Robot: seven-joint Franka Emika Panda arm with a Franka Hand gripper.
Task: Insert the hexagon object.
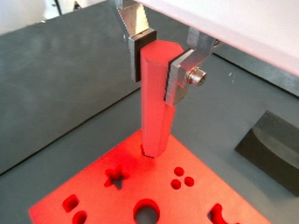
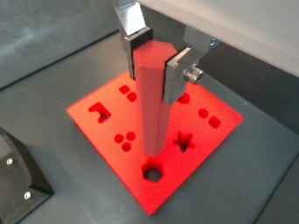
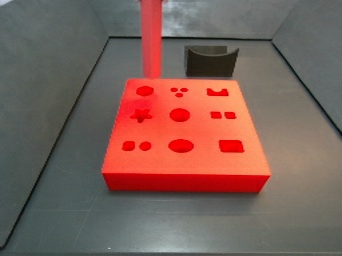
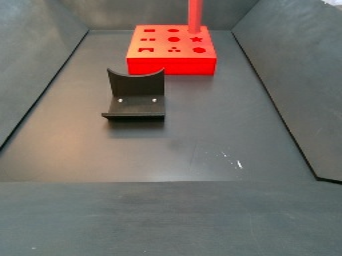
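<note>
Gripper (image 1: 160,61) absent from both side views, above the frame edge. Hexagon object (image 3: 150,38) cut off at its top there. Its lower tip hangs above the red block (image 2: 211,131): not seated. Fixture (image 1: 275,147) cropped by the frame in both wrist views.

Gripper (image 1: 162,59) above red block (image 3: 181,150); fixture (image 4: 135,95) well apart, floor between open.
</note>
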